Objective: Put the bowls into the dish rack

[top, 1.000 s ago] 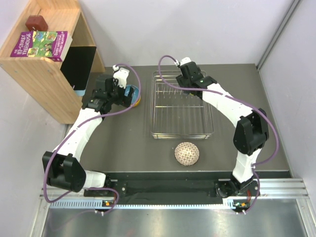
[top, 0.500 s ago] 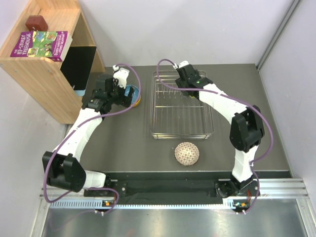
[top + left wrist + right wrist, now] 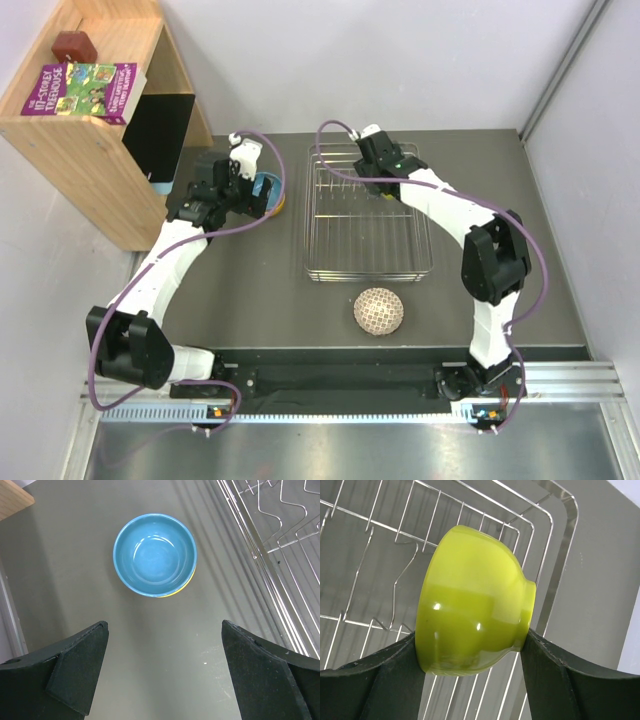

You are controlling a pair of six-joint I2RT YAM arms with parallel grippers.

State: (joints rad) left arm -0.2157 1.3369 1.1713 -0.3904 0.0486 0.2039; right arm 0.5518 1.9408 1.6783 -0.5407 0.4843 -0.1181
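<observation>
The silver wire dish rack (image 3: 368, 215) stands mid-table. My right gripper (image 3: 384, 180) hangs over its far end, shut on the yellow-green bowl (image 3: 470, 605), held on its side by rim and foot above the rack's wires (image 3: 370, 545). My right gripper (image 3: 470, 652) hides most of that bowl from the top view. The blue bowl (image 3: 266, 190) sits left of the rack, upright, nested on a yellow-orange bowl whose edge (image 3: 176, 591) shows beneath the blue bowl (image 3: 155, 554). My left gripper (image 3: 165, 670) is open and empty, above the table just short of it. The white lattice bowl (image 3: 379, 311) lies upside down in front of the rack. The pinkish-red bowl is out of view.
A wooden shelf (image 3: 90, 140) with a book and a red block stands at the far left, close to my left arm (image 3: 170, 255). The rack's left edge (image 3: 260, 555) runs just right of the blue bowl.
My right gripper has shifted slightly left and nearer over the rack's far end with the yellow-green bowl, and its elbow swung left. The left arm has not moved.
</observation>
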